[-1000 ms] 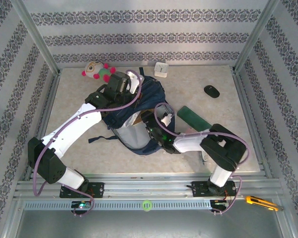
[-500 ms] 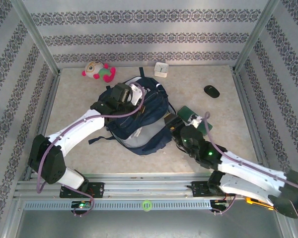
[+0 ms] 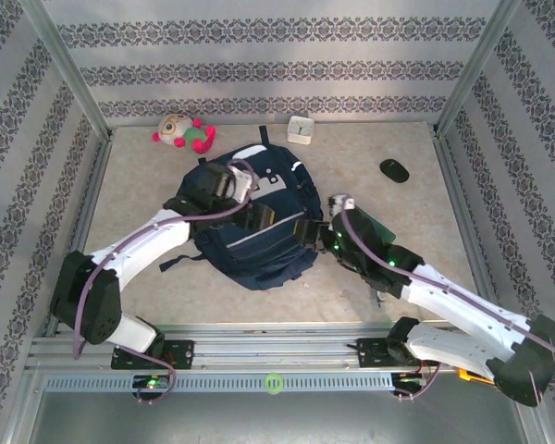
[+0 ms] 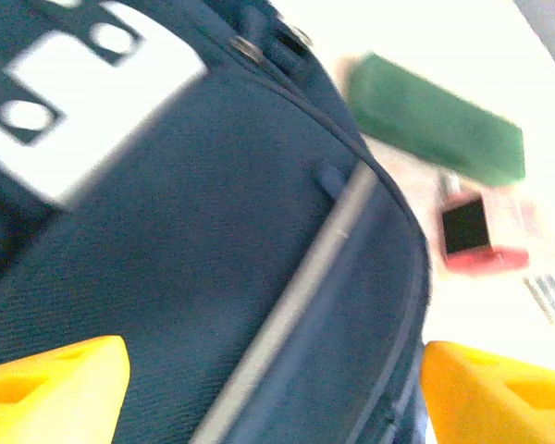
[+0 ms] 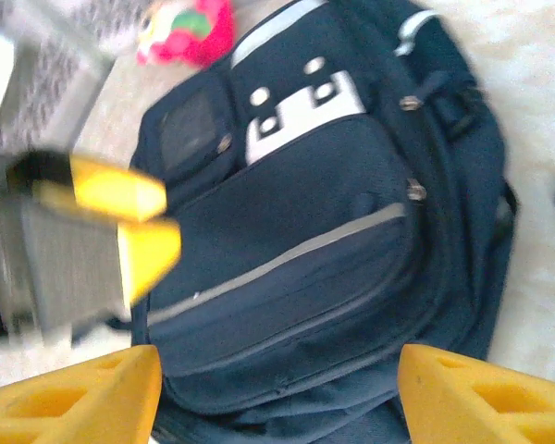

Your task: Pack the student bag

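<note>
Lying front-up mid-table in the top view, the bag (image 3: 268, 245) sits between left gripper (image 3: 231, 185) over its top and right gripper (image 3: 325, 235) at its right edge, probably for steadying; a plush toy (image 3: 183, 132), white box (image 3: 302, 129) and mouse (image 3: 394, 169) lie apart, unpacked. Left wrist: fingers (image 4: 55, 379) spread wide above fabric, green case (image 4: 435, 129) beyond. Right wrist: fingers (image 5: 74, 393) apart, empty.

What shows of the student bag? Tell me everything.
The student bag is navy fabric with grey trim stripes, a white buckle patch and zipped front pockets. It lies front up on the table, top toward the far wall. The left hand, open, hangs over its upper left; contact cannot be told.
</note>
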Motion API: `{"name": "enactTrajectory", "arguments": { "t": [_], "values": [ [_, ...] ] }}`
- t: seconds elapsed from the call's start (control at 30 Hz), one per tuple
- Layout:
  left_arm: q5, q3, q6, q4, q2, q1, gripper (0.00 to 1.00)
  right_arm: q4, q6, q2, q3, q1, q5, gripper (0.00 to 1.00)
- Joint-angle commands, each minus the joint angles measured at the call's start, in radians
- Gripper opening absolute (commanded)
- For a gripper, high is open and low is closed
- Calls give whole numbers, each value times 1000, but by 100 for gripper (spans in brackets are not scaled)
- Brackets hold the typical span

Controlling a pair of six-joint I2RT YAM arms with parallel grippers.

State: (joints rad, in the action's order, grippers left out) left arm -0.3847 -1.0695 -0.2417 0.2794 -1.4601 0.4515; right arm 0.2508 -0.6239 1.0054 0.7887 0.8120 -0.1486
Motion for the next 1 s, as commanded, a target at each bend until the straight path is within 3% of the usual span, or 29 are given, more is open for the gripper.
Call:
{"name": "enactTrajectory", "arguments": {
  "t": [0.0,0.17,0.3,0.5,0.57,0.67,0.8,0.87,0.97],
  "values": [
    [17,13,-125,25,98,-116,83,69,502,93,108,57,149,70],
    [39,52,-136,89,186,-258,85,117,900,270,186,132,235,71],
    [9,90,-153,103,234,-352,85,149,1066,415,235,163,260,72],
    [6,115,-148,109,266,-384,86,153,1118,534,284,179,286,73],
    [2,139,-153,110,285,-399,86,95,1117,650,322,195,318,74],
    [0,148,-156,104,291,-402,86,57,1119,706,322,199,351,74],
    [4,150,-148,105,292,-407,86,10,1124,755,309,204,321,73],
    [4,148,-145,108,292,-409,86,-30,1124,779,296,204,265,69],
    [9,150,-124,110,297,-410,85,-62,1113,799,291,204,171,43]
  ]
}}
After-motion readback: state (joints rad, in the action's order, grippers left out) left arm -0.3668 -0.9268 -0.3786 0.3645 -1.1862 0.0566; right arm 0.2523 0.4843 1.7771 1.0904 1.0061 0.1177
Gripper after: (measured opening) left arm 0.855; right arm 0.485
